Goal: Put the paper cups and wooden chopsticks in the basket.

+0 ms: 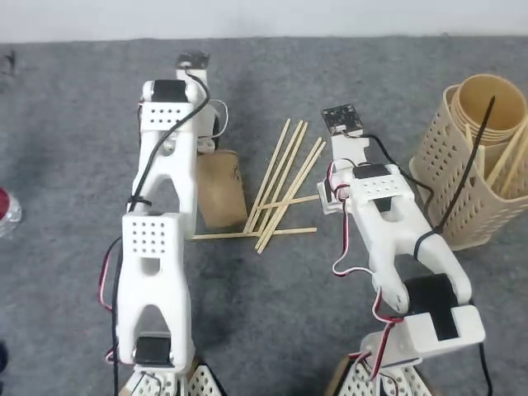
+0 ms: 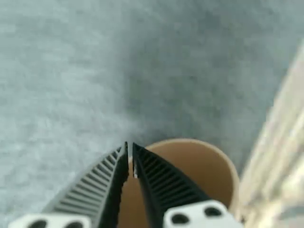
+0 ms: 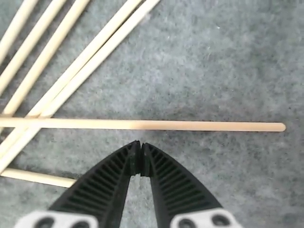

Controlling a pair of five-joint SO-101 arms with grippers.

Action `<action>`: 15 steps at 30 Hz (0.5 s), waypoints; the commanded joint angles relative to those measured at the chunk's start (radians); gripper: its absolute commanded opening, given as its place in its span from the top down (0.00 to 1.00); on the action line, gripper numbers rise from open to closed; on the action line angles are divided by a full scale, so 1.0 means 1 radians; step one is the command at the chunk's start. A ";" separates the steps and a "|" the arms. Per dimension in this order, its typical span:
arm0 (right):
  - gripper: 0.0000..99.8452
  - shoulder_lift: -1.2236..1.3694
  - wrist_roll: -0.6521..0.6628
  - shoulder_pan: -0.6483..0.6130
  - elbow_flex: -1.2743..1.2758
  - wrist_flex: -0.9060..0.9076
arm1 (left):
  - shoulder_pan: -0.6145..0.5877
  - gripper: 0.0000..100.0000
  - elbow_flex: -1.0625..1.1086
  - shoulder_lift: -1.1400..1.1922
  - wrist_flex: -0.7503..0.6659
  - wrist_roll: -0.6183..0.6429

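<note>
A brown paper cup point(image 1: 223, 194) lies on its side on the grey carpet beneath my left arm. In the left wrist view my left gripper point(image 2: 129, 145) is shut on the cup's rim point(image 2: 199, 164), one finger inside and one outside. Several wooden chopsticks point(image 1: 280, 186) lie in a loose pile between the arms. My right gripper point(image 3: 141, 156) point(image 1: 331, 198) is shut with nothing in it, its tips just short of one chopstick point(image 3: 142, 125) lying across in front of them. The perforated beige basket point(image 1: 450, 177) at the right holds stacked paper cups point(image 1: 492, 103) and some chopsticks.
A black cable point(image 1: 466, 169) runs from the right arm across the basket's front. A red and clear object point(image 1: 7, 210) sits at the left edge. Bare carpet lies beyond the arms and between their bases.
</note>
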 commanded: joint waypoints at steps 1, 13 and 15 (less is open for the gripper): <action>0.99 -0.039 0.054 0.005 -0.008 -0.015 | 0.046 0.99 0.285 -0.261 0.037 -0.158; 0.99 -0.039 0.061 0.005 -0.008 -0.015 | 0.092 0.99 0.977 -0.898 0.034 -0.410; 0.99 -0.039 0.061 0.005 -0.008 -0.013 | 0.087 0.99 1.092 -0.985 0.034 -0.428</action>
